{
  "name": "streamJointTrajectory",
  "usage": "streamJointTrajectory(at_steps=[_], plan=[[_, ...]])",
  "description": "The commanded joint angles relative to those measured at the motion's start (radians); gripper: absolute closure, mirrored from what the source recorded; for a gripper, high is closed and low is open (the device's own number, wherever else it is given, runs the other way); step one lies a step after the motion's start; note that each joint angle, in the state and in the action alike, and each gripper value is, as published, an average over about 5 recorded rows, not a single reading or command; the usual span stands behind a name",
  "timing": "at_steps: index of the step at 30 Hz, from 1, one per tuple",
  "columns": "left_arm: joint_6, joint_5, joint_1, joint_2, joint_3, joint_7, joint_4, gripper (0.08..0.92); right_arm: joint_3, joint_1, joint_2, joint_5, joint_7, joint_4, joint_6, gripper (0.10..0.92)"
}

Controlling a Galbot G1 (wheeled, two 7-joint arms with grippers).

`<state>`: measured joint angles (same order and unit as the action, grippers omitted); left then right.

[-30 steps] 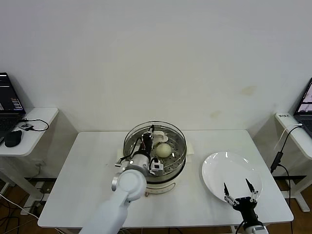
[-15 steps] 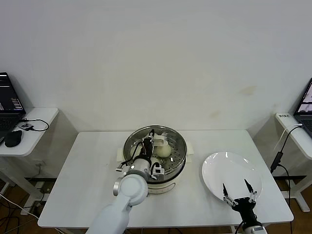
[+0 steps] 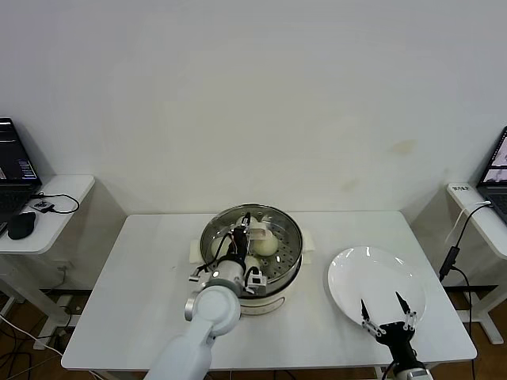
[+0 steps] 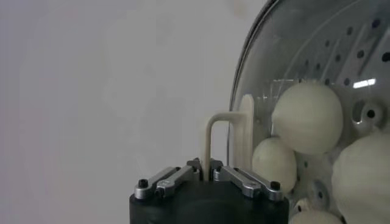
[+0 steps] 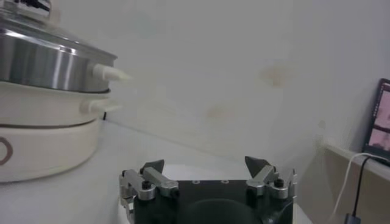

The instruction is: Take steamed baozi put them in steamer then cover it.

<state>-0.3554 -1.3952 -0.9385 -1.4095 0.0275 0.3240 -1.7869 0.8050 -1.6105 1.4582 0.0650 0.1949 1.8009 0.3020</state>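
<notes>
The steamer [image 3: 269, 273] stands mid-table on its cream base. The round glass lid [image 3: 281, 226] lies over it. My left gripper [image 3: 244, 232] is shut on the lid's cream handle [image 4: 210, 137], right above the pot. In the left wrist view the fingers [image 4: 244, 178] clamp the handle, and cream-white baozi [image 4: 306, 117] show through the glass on the perforated tray, another beside it [image 4: 274, 163]. Several baozi [image 3: 266, 245] show in the head view. My right gripper [image 3: 386, 316] is open and empty over the near edge of the white plate [image 3: 372, 273].
The right wrist view shows the steamer's steel wall [image 5: 42, 61] and cream base [image 5: 42, 143] with side handles. Side tables with laptops stand at the far left [image 3: 43, 206] and far right [image 3: 483, 210]. A cable [image 3: 453, 253] hangs off the right.
My left gripper has lowered the lid slightly until it sits level over the steamer rim. The right gripper has barely moved.
</notes>
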Motion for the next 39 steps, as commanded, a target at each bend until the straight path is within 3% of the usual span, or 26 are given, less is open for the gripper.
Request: streamJointTrajectory(at_steps=[1, 13, 21, 25, 28, 31, 35, 39], plan=[[0.002, 0.004, -0.019, 0.003, 0.005, -0.004, -0.032, 0.789, -0.003, 0.001, 0.0, 0.0, 0.0, 0.002, -0.001, 0.202], [0.016, 0.071, -0.176, 0.106, 0.012, -0.018, -0.273, 0.446, -0.005, -0.003, 0.002, 0.001, 0.0, 0.002, -0.001, 0.203], [0.044, 0.242, -0.37, 0.152, 0.073, -0.091, -0.504, 0.22, -0.005, -0.016, -0.016, -0.008, 0.0, 0.003, 0.006, 0.202], [0.137, 0.618, -0.546, 0.179, 0.197, -0.243, -0.56, 0.181, -0.012, -0.017, -0.021, -0.018, 0.001, 0.002, 0.008, 0.203], [0.327, 1.039, -0.651, 0.178, 0.374, -0.363, -0.509, 0.178, -0.026, -0.016, -0.018, -0.019, 0.002, 0.003, 0.005, 0.203], [0.426, 1.356, -0.725, 0.165, 0.502, -0.437, -0.44, 0.177, -0.038, -0.019, -0.018, -0.016, 0.003, 0.005, 0.005, 0.202], [0.476, 1.608, -0.815, 0.155, 0.574, -0.483, -0.376, 0.177, -0.052, -0.032, -0.031, -0.028, 0.004, 0.013, 0.002, 0.203], [0.551, 1.675, -0.882, 0.154, 0.595, -0.477, -0.325, 0.177, -0.079, -0.063, -0.057, -0.07, 0.012, 0.039, -0.018, 0.203]])
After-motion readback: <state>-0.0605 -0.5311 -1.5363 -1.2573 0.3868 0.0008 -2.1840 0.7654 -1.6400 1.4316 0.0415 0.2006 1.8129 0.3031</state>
